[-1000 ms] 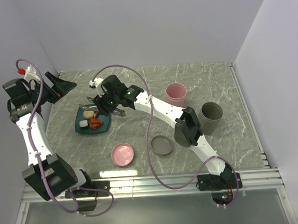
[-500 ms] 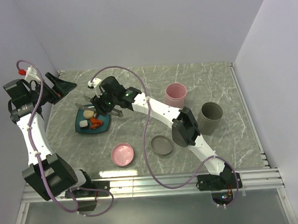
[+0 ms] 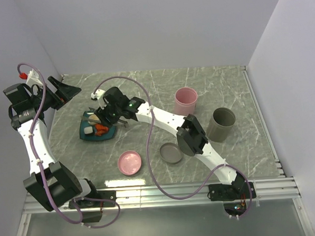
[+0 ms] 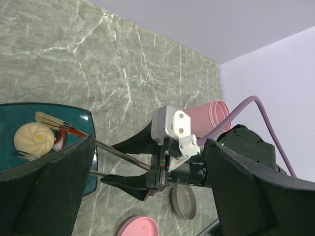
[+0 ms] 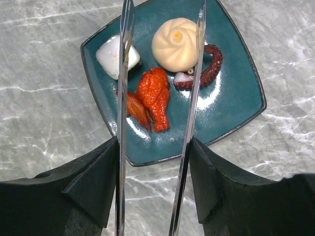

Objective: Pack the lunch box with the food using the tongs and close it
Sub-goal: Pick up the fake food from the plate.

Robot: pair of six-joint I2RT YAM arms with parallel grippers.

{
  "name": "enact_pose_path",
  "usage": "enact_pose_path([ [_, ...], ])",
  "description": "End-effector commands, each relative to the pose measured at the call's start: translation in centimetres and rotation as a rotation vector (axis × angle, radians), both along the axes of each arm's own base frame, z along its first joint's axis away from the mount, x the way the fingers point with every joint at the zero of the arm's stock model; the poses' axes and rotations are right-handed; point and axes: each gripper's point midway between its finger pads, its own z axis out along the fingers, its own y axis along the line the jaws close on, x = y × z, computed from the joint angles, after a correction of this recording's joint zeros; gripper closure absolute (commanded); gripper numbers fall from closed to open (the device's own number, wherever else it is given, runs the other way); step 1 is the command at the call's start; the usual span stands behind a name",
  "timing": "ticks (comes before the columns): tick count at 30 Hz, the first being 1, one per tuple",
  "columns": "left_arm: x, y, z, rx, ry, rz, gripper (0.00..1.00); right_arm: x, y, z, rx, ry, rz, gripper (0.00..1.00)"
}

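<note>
The bench [image 3: 145, 84] is walled at the back and on both sides, with the widest open stretch at its far middle and right. The teal plate [image 5: 231, 105] sits toward the left. The right end effector [image 5: 154, 142] hangs above the plate's far right edge and pinches the tongs [image 5: 188, 123]. One slim arm of the tongs lies against the inside of each finger, and the two arms stand apart over the food.

On the plate lie one white cube [image 5: 110, 55], one round beige bun [image 5: 174, 44], one dark curled tentacle [image 5: 210, 69] and two red-orange pieces [image 5: 155, 96]. The tongs' left arm crosses the cube and the right arm passes between the bun and the tentacle.

The left end effector [image 3: 65, 91] is spread wide and holds nothing, up by the left wall and well apart from the plate.

Two cups stand to the right, one pink [image 3: 186, 99] and one grey [image 3: 223, 124]. Two shallow round dishes lie nearer the bases, one pink [image 3: 130, 163] and one grey [image 3: 170, 153]. The right arm stretches across between them.
</note>
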Motion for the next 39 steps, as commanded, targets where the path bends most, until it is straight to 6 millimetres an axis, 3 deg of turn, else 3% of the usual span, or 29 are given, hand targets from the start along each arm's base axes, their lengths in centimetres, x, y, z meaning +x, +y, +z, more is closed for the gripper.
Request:
enact_pose_path([
  [1,-0.3,-0.2,0.9,0.015,-0.045,-0.028,0.01,0.8,1.0,-0.2,0.019,-0.044,-0.002,0.37],
  [22,-0.3,0.2,0.4,0.014,-0.032,-0.024,0.00,1.7,0.2,-3.4,-0.054,-0.070,-0.029,0.37],
  [30,-0.2,0.2,0.3,0.009,-0.028,-0.022,0.01,1.0,0.6,-1.1,-0.009,-0.075,0.002,0.49],
  [39,-0.4,0.2,0.5,0.014,-0.037,-0.021,0.01,-0.3,0.9,3.1,0.055,-0.085,0.034,0.62],
])
